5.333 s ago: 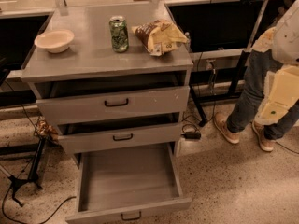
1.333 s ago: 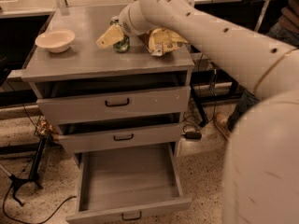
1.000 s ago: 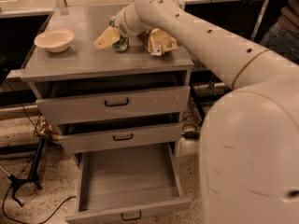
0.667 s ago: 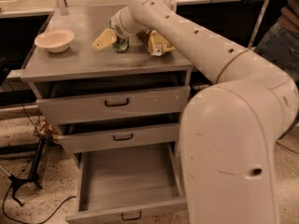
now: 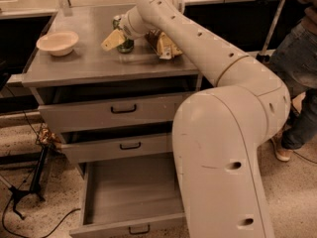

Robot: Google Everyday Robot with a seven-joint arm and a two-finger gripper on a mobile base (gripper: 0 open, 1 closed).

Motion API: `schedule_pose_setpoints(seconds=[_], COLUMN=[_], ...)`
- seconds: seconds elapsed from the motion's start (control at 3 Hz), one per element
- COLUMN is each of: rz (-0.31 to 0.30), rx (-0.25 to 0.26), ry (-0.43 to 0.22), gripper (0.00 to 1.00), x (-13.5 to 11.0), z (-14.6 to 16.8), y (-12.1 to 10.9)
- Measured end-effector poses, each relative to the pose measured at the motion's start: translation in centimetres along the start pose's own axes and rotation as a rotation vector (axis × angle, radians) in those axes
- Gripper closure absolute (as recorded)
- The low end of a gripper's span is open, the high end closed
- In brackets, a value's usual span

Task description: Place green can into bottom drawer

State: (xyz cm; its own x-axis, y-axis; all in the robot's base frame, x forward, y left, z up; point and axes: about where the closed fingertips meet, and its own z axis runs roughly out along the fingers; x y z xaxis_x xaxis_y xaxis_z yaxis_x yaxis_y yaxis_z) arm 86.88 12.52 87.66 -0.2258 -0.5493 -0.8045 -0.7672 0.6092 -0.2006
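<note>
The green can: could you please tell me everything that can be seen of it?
The green can stands upright on the grey cabinet top, between the pale bowl and the snack bag. Only its dark green base and a bit of its top show, since the gripper is right at it and hides its middle.

Gripper (image 5: 115, 39), upper centre of frame, covers most of green can (image 5: 127, 47); only can's top & base show. Arm (image 5: 218, 133) hides rt side of bottom drawer (image 5: 124, 192) & part of snack bag (image 5: 166, 46). Person (image 5: 297, 73) at rt edge, cut off above waist.
</note>
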Motion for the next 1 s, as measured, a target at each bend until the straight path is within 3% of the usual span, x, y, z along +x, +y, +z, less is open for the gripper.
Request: schedule_pose_setpoints(seconds=[1.0], rz=[0.088], rx=[0.000], ry=[-0.070], gripper=[0.84], x=[0.4], z=[-4.3], y=[-0.9])
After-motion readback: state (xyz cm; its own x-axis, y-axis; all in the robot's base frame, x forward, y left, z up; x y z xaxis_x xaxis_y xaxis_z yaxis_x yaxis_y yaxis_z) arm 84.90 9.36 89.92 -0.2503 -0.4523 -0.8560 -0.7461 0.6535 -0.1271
